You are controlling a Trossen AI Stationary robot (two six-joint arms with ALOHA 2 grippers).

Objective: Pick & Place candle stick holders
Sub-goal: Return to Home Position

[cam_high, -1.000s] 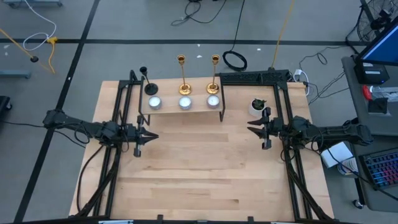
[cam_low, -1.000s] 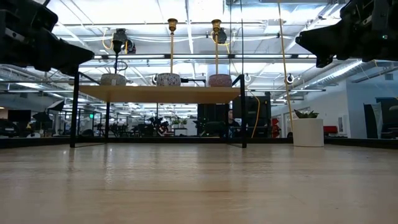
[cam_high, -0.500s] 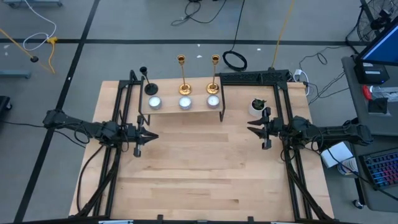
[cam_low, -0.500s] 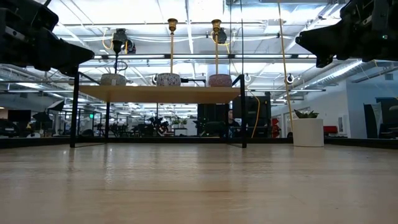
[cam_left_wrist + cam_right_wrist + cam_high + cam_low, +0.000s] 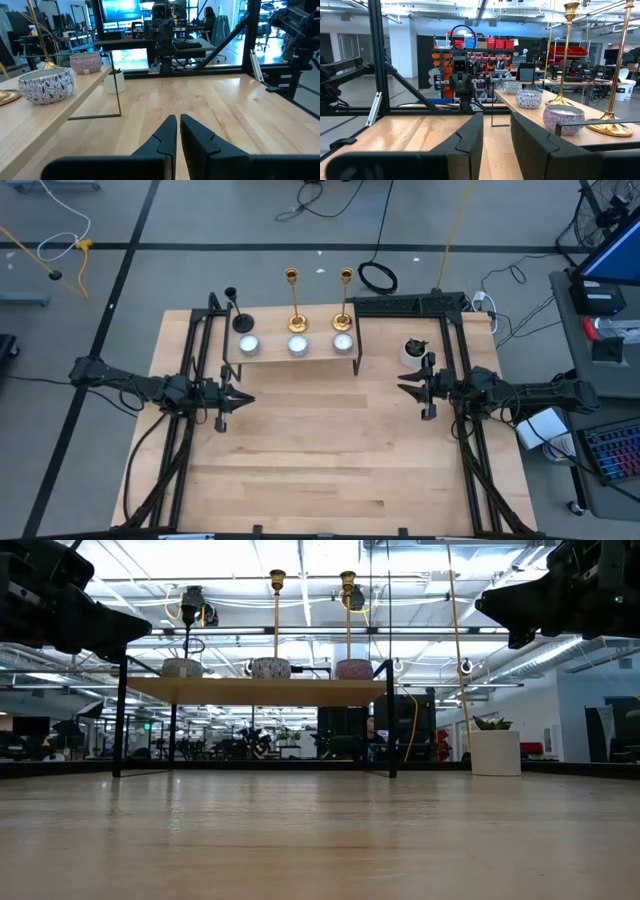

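Observation:
Two tall gold candle stick holders (image 5: 293,300) (image 5: 345,298) and a shorter black one (image 5: 235,308) stand upright on their round bases along the far edge of a raised wooden shelf (image 5: 270,356). In the low view the gold holders (image 5: 277,620) (image 5: 348,620) and the black holder (image 5: 188,625) rise above the shelf top. My left gripper (image 5: 248,399) is shut and empty, hovering left of the table's centre, nearer than the shelf. My right gripper (image 5: 402,388) is open and empty, at the right. The right wrist view shows both gold holders (image 5: 565,55) (image 5: 620,65).
Three patterned bowls (image 5: 297,345) stand in a row on the shelf in front of the holders. A small white pot with a plant (image 5: 414,348) stands on the table right of the shelf. Black frames (image 5: 195,370) (image 5: 455,350) line both sides. Bare wood (image 5: 320,450) lies between the arms.

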